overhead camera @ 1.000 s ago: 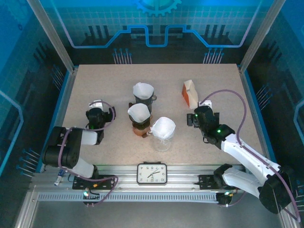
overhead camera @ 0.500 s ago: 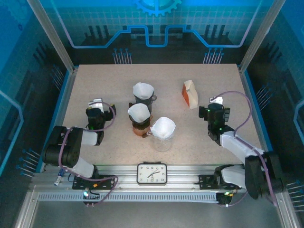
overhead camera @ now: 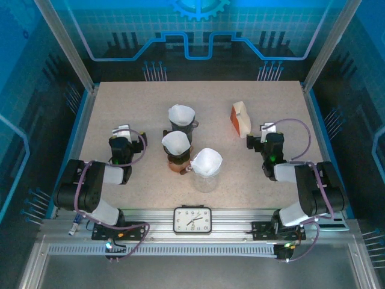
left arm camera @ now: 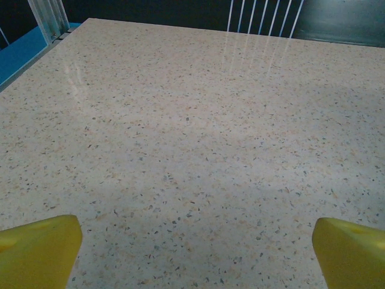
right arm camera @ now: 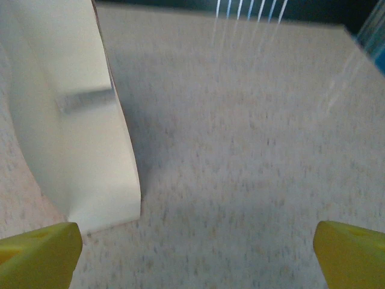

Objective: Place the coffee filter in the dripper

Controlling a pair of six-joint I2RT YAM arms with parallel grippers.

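White paper sits in every dripper: a coffee filter (overhead camera: 207, 159) lies in the glass dripper (overhead camera: 205, 179), and others line the brown dripper (overhead camera: 177, 161) and the dark dripper (overhead camera: 191, 126) behind it. The placing looks finished, or nearly so. The right end effector (right arm camera: 194, 251) stands wide open and empty, with the pale side of the orange-and-white pack (overhead camera: 241, 118) just ahead to its left. Should another filter be wanted, it ought to pinch one sheet by the rim and lower it straight, cone open. The left end effector (left arm camera: 194, 253) is likewise fully open, holding nothing, over bare table (overhead camera: 120, 102). The drippers crowd together, so a reach risks tipping a neighbour. The clock (overhead camera: 192, 220) sits at the near edge.
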